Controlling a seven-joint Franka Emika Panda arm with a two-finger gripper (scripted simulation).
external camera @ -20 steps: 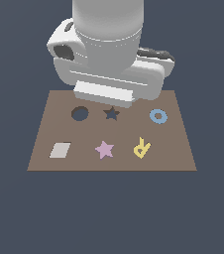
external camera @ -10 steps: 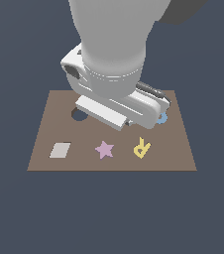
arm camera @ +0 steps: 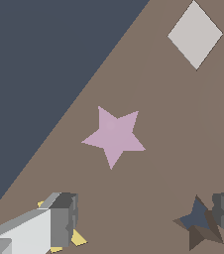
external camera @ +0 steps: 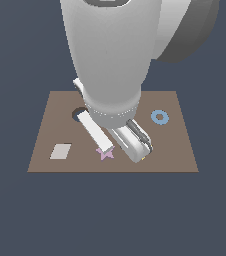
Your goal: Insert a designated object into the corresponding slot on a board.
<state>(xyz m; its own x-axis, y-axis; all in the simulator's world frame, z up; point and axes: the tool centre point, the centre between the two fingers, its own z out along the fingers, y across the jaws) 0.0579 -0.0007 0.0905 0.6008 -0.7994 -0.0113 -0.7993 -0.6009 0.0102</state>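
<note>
The small flat pale pink star lies flat on the big brown board, near the board's front edge. Nothing is touching it. In the exterior view only a bit of the star peeks out from under the big white robot arm.

The dark star-shaped hole in the board has nothing in it. It shows only in the wrist view; the arm hides it in the exterior view. The dark round hole peeks out beside the arm in the exterior view, and I cannot tell if anything is in it.

The claw is wide, holding nothing. One grey finger sits over a yellow piece, the other over the star hole.

A flat pale grey square lies to the exterior view's left of the star. A blue ring, seen only in the exterior view, rests on the board to the exterior view's right.
</note>
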